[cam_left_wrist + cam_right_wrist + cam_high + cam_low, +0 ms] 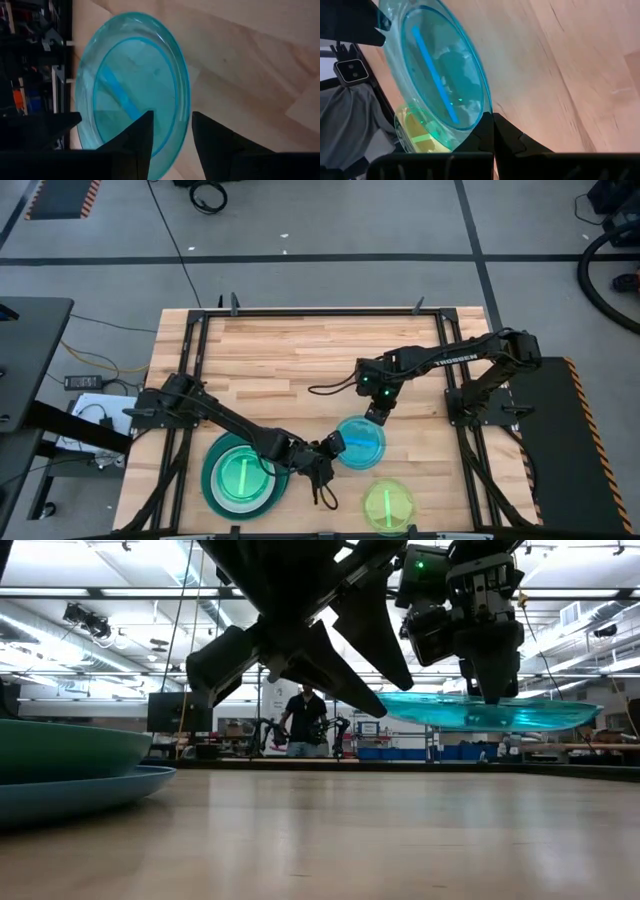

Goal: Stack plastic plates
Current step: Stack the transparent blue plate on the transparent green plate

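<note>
A translucent cyan plate hangs in the air between my two grippers, clear of the table in the low view. My right gripper is shut on its far rim. My left gripper is open at the plate's left rim. In the left wrist view one finger is over the plate and the other is outside it. A stack stands near the table's left front: a teal plate on a blue one, with a small green plate inside. A lime-green plate lies flat by the near edge. My right gripper pinches the cyan plate's rim on its far side between the two fingers, coming from above and pointing down. The plate is lifted clear and roughly level. My left gripper's open fingers straddle the left rim; I cannot tell whether they touch it.
Bare wooden table stretches across the far half. The black frame rails run along the table's sides. A person stands in the room far behind the table.
</note>
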You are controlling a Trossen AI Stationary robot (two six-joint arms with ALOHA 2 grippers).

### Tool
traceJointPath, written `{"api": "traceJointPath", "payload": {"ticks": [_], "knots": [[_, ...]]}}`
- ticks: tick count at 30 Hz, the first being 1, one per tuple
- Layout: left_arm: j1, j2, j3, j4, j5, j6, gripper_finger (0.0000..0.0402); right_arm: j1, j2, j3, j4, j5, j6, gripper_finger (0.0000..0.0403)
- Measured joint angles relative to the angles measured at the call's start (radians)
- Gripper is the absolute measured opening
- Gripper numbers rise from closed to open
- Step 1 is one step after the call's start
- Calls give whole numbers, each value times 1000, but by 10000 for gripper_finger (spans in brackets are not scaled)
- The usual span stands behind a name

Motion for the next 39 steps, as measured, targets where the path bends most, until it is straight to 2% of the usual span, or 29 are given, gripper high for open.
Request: {"api": "traceJointPath", "payload": {"ticks": [3,13,18,28,31,35,39], "knots": [[3,0,0,-1,-1,5,128,0,0,0,3,0,0,2],[2,0,0,-10,3,13,12,0,0,0,3,0,0,2],[2,0,-1,-15,2,13,10,0,0,0,20,19,1,15],[2,0,-1,-16,-2,-3,12,-15,0,0,32,27,-5,94],[2,0,-1,-14,-2,-70,12,-40,-13,0,14,32,-35,114],[-7,-8,-1,-41,-2,-220,12,-78,-60,0,-15,134,-95,133],[-31,-47,-2,-119,-16,-334,13,-87,-116,0,-4,341,-113,142]]}}
